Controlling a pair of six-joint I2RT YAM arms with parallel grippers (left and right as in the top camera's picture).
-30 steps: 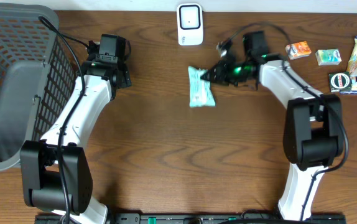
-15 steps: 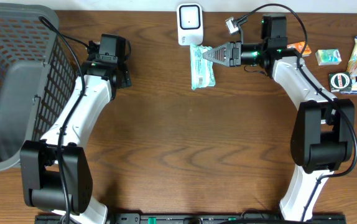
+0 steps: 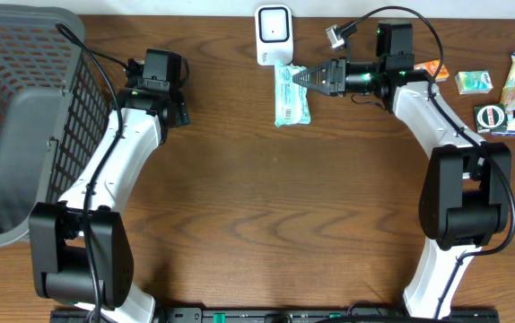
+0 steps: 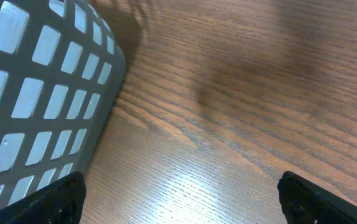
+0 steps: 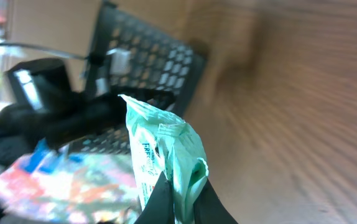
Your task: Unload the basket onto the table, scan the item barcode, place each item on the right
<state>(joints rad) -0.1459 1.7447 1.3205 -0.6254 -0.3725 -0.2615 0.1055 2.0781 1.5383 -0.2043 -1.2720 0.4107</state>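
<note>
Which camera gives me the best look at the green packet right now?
Overhead: it shows the whole packet, pinched at one edge by the right hand, next to the scanner. The right wrist view shows only its crumpled end, close up. The left wrist view shows none of it, just basket and table.

Mint-green wipes packet — beside scanner

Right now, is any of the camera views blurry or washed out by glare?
Overhead: sharp, evenly lit. Left wrist: a bright glare patch on the table beside the basket, soft shadow above it. Right wrist: background smeared and blurred; only the green packet in the right gripper reads clearly.
</note>
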